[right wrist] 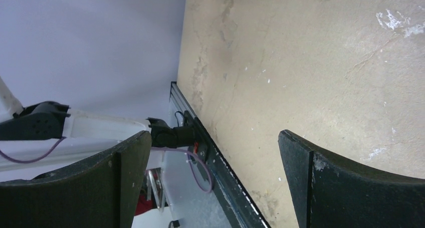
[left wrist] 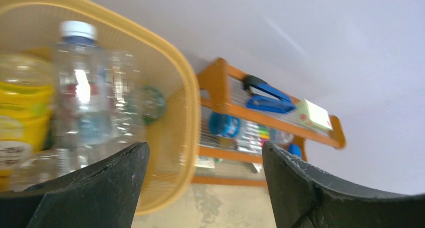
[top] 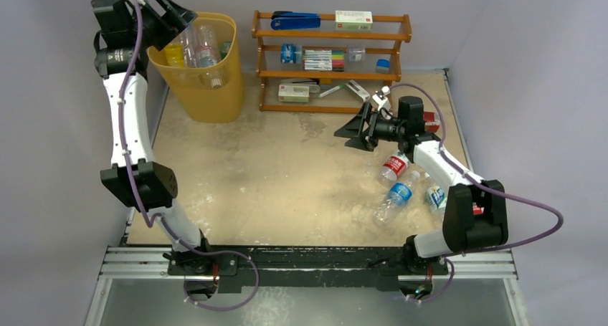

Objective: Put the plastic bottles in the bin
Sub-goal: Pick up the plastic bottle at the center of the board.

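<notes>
Top external view puts my left gripper (top: 168, 14) over the left rim of the tall yellow-orange translucent plastic bin (top: 215, 100) at the far left, jaws apart with nothing between them. Clear and yellow plastic bottles (top: 195, 48) stand packed inside.

My right gripper (top: 356, 131) hangs spread wide and empty, right of centre, just beyond three clear labelled bottles (top: 396, 195) lying at the near right, partly under that arm.

Risks, as I judge them:
- The left fingers sit close to the rim, so a careless pull-back could clip the bin and tip it.
- Round bottles may roll out of a pinch, or off toward the right edge.
- The brown wooden three-tier shelf rack (top: 330, 61) stands just beside the bin, within an arm's sweep.

Surface: a worn, blotchy beige tabletop (top: 287, 183) with pale scuffs. Plain lavender-grey walls (top: 545, 54) close in on three sides.
</notes>
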Controlling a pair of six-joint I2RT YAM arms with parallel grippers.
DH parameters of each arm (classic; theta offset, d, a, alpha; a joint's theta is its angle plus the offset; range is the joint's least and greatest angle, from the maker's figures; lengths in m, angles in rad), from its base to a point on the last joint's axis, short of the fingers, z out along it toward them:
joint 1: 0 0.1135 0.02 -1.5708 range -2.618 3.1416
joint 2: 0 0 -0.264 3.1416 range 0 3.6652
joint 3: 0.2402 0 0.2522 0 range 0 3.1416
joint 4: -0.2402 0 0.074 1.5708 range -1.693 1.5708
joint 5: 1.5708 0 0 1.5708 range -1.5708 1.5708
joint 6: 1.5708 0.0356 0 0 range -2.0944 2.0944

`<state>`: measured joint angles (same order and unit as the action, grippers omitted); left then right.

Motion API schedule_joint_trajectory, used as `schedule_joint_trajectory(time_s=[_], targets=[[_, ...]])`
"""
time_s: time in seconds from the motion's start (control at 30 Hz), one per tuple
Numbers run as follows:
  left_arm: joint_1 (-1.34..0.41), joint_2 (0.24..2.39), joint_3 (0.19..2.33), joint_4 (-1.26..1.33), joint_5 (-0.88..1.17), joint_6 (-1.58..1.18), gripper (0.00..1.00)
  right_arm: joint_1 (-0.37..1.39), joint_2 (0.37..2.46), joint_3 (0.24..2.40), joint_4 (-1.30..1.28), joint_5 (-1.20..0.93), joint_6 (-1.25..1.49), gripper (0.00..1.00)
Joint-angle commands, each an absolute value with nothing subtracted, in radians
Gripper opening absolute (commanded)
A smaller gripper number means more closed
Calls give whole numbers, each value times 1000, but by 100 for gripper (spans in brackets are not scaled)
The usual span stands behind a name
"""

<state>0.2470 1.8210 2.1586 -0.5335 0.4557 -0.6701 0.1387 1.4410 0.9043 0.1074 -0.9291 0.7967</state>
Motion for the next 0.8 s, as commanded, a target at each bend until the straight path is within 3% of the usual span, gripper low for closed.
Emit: schedule_joint_trajectory(time_s=[0.0, 0.47, 0.77], targets=[[136, 1728, 2133, -508, 494, -643, 83, 141, 1401, 986, 23, -881, 738, 100], [-156, 1553, 1685, -466, 426, -544, 83, 95, 1174, 1164, -247, -445, 714, 100], [-391, 1483, 1414, -352, 413, -525, 84, 83, 1027, 1322, -341, -272, 684, 100]])
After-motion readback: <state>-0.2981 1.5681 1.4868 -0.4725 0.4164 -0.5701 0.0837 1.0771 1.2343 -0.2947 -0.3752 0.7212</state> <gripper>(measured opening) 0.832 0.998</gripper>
